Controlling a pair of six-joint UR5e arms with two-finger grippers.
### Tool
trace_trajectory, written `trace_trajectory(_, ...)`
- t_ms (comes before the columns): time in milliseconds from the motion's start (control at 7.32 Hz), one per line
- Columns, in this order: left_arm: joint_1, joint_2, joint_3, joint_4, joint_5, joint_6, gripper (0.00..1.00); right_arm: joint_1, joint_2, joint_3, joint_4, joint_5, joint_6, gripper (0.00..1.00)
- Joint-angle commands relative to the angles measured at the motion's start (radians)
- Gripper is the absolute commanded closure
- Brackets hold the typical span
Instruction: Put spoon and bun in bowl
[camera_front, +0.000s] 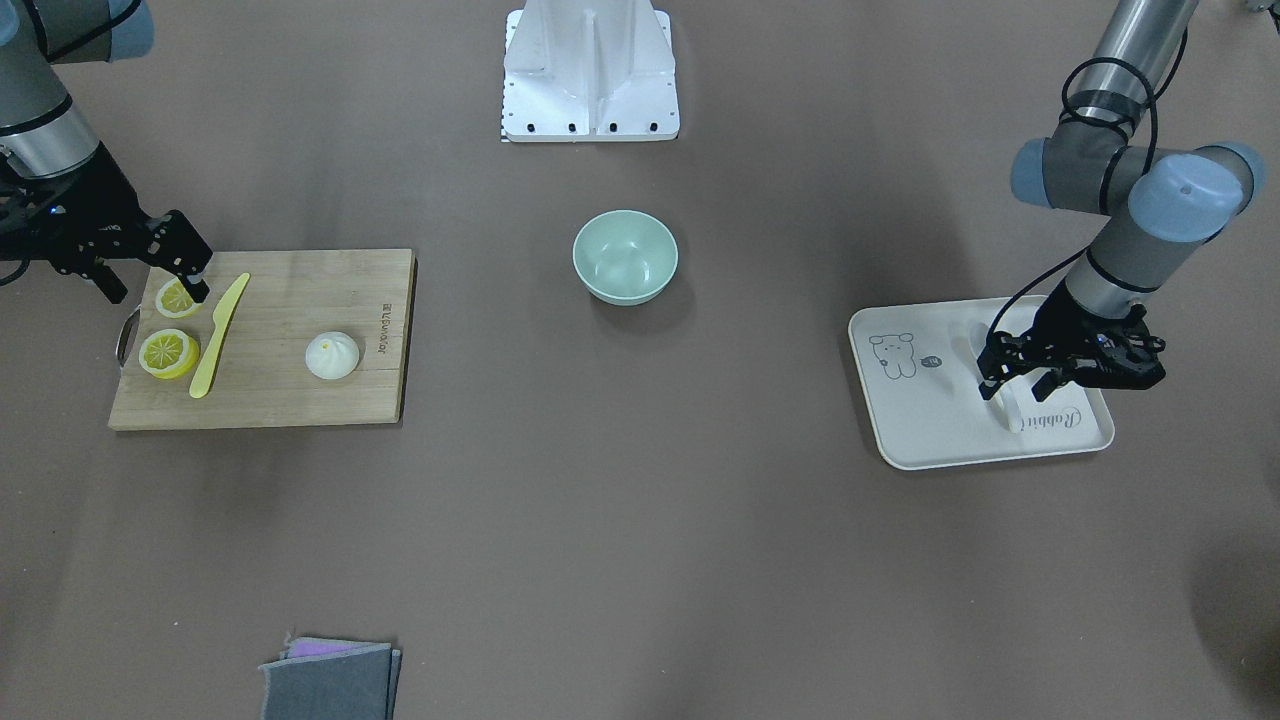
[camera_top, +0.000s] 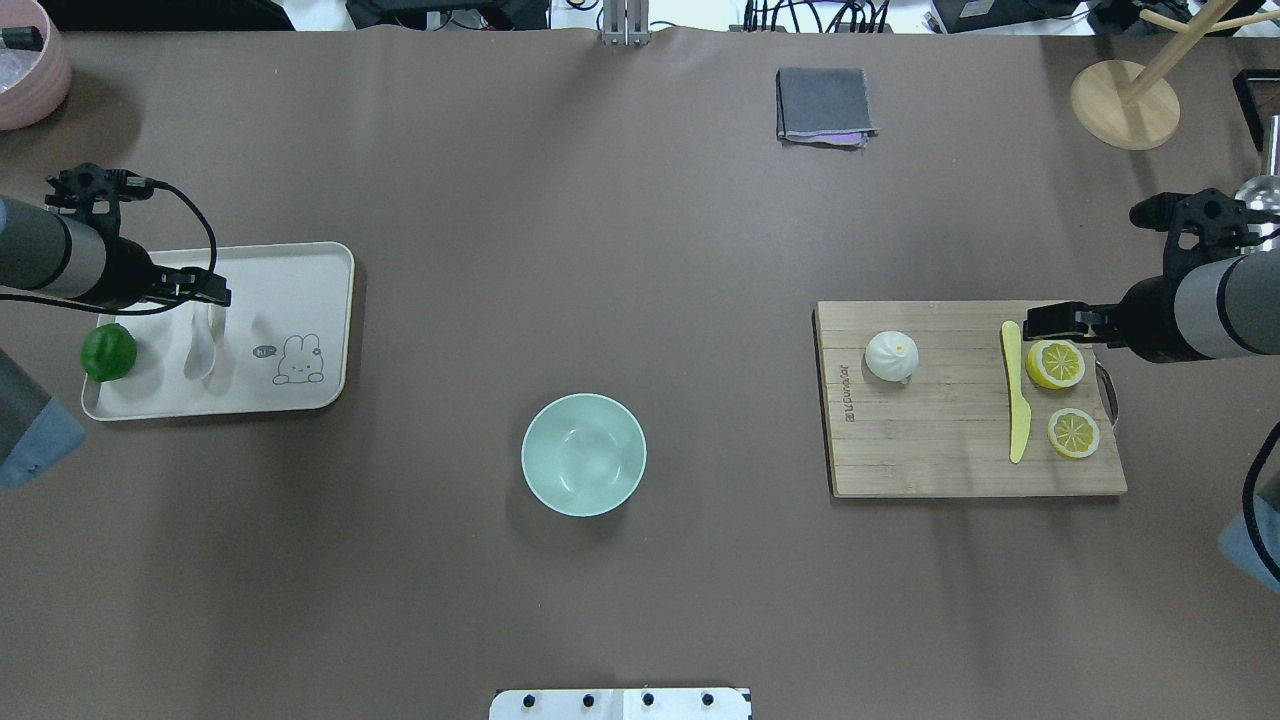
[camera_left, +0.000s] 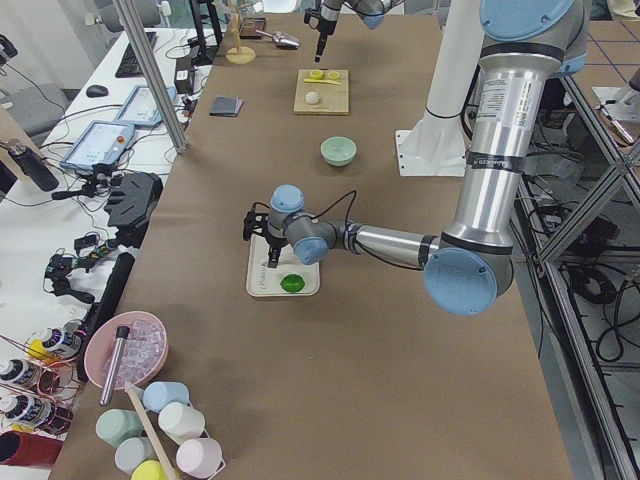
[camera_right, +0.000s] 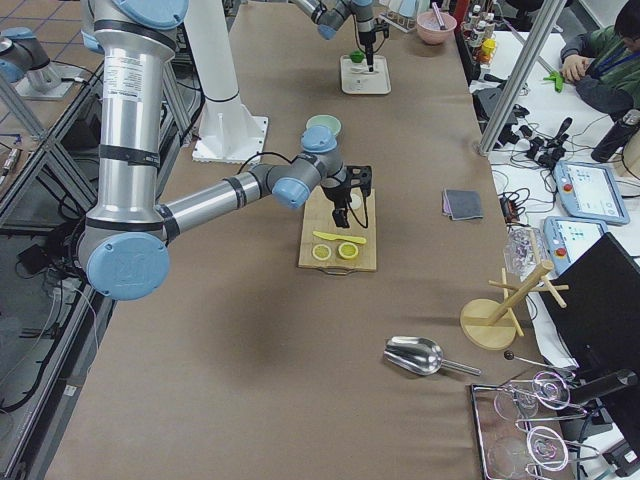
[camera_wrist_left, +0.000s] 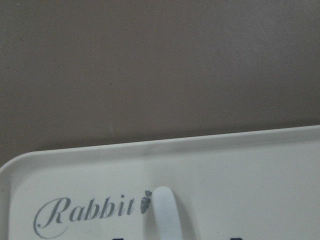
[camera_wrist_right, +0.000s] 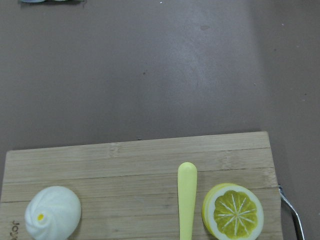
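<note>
Finds the spoon lying on the white tray, with the left gripper low over its handle and its fingers parted in the front-facing view. Notes a green fruit on that tray from overhead and the sides; from the front, hidden by the arm. Places the bun on the cutting board, well apart from the bowl. Records the right gripper spread wide above a lemon slice, holding nothing.
</note>
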Motion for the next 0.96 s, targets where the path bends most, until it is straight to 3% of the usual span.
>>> trace_trajectory(0, 0.014, 0.003, 0.001, -0.003, 0.009, -0.027, 0.36, 0.000, 0.001, -0.001, 0.000, -0.004, -0.001, 0.01)
trace_trajectory(410, 0.014, 0.010, 0.002, -0.009, 0.009, -0.026, 0.57, -0.002, 0.001, -0.001, 0.000, -0.004, -0.001, 0.01)
trace_trajectory(820, 0.015, 0.010, 0.010, -0.012, 0.009, -0.018, 0.60, -0.002, -0.001, -0.001, 0.000, -0.004, -0.001, 0.01)
